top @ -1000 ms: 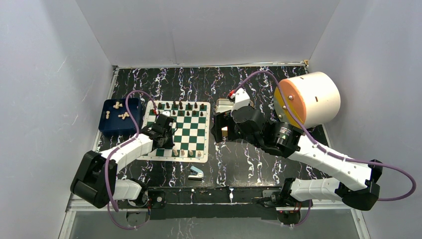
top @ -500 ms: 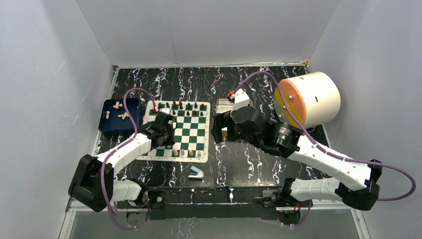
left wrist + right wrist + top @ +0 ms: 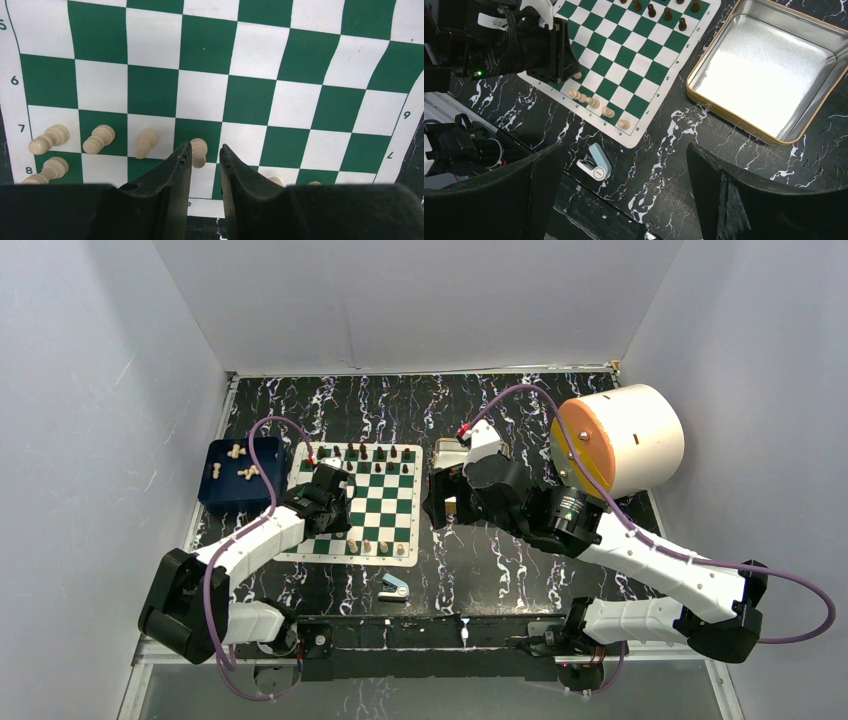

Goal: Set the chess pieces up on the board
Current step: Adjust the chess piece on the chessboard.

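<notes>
The desk (image 3: 500, 400) is black, veined with white like marble, and is boxed in by plain white walls (image 3: 400, 300) at the left, the back and the right. On its left half lies the board (image 3: 385, 510) — green and white squares inside a cream border, flat on the surface. Dark chess pieces (image 3: 363, 452) stand in a line along its far edge, and pale chess pieces (image 3: 367, 546) stand along its near edge. A few more pale ones lie in the dark blue tray (image 3: 225, 498) just left of the board.

A small blue-and-white stapler-like object (image 3: 393, 588) sits on the bare desk near the board's near right corner. Right of the board lies a silver tin (image 3: 769, 70) with a gold rim. At the far right a large white drum (image 3: 620, 440) with an orange face rests on its side.

The left gripper (image 3: 205, 146) hangs low over the board's left side, its jaws a narrow gap apart with nothing clamped. One pale piece (image 3: 199, 151) stands just past its tips. The right gripper (image 3: 624, 146) is spread wide and holds nothing, hovering above the desk between board and tin.
</notes>
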Motion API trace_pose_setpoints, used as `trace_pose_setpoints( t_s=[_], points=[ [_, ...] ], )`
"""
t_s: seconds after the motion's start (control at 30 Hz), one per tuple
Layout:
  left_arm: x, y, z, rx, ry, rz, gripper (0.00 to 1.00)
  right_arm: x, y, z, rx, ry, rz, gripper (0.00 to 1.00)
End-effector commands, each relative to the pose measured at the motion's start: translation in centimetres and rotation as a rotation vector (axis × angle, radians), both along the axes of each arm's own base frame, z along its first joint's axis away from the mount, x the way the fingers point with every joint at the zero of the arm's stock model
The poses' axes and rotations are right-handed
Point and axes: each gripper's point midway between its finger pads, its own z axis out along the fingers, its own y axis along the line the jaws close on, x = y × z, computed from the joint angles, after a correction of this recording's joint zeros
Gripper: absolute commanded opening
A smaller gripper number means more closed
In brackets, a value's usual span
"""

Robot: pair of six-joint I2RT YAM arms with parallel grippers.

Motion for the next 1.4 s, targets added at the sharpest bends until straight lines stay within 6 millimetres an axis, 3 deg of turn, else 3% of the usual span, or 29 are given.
trace_pose_setpoints(
  t_s=[0.0, 0.37, 0.73, 1.37],
  points=[
    [-0.4, 0.5, -0.3, 0.027, 0.009, 0.01, 0.24, 0.3, 0.4, 1.9, 0.088, -0.027, -0.013, 0.99],
    [-0.8, 0.7, -1.2, 0.036, 0.037, 0.01, 0.21, 0.2, 0.6, 1.8, 0.086, -0.019, -0.007, 0.99],
    [-0.5, 0.6, -0.9, 0.038, 0.024, 0.008, 0.12, 0.2, 0.7, 1.7, 0.089, -0.015, -0.007, 0.99],
    [0.3, 0.6, -0.8, 0.045, 0.002, 0.019, 0.1, 0.2, 0.6, 1.7, 0.088, -0.017, -0.006, 0.99]
  ],
)
